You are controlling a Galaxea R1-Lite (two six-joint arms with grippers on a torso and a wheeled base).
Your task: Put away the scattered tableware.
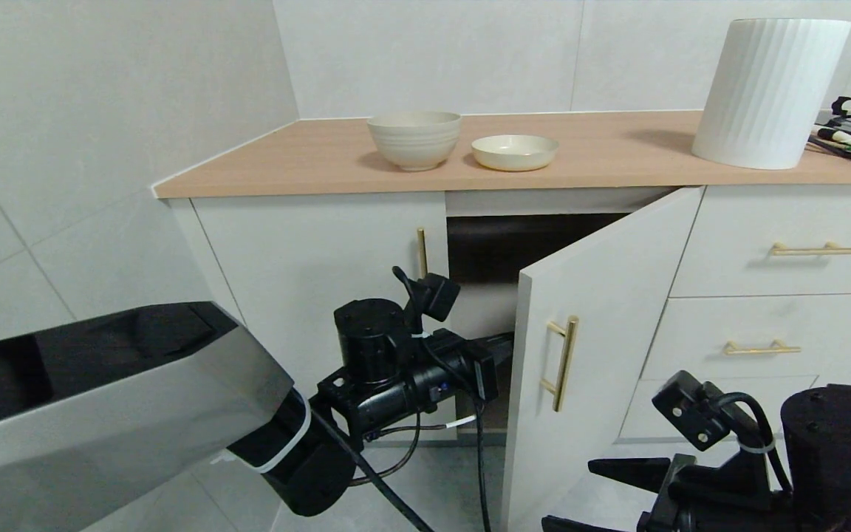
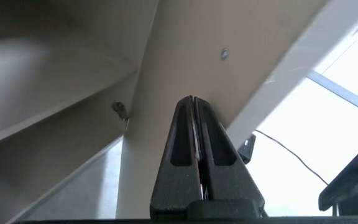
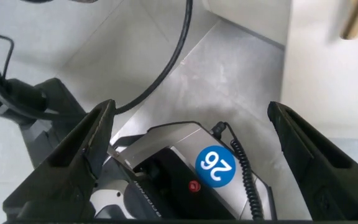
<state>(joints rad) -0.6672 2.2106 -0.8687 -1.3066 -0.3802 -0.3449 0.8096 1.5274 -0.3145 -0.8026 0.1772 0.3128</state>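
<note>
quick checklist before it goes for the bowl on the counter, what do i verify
1. Access: cabinet door swung open, ok.
2. Load: left claw shut on nothing, beside the door's inner face, ok.
3. Ready: right claw open and empty, ok.
4. Targets: bowl and shallow dish upright and apart on the countertop, ok.
5. Room inside: opening is dark, cannot tell.
</note>
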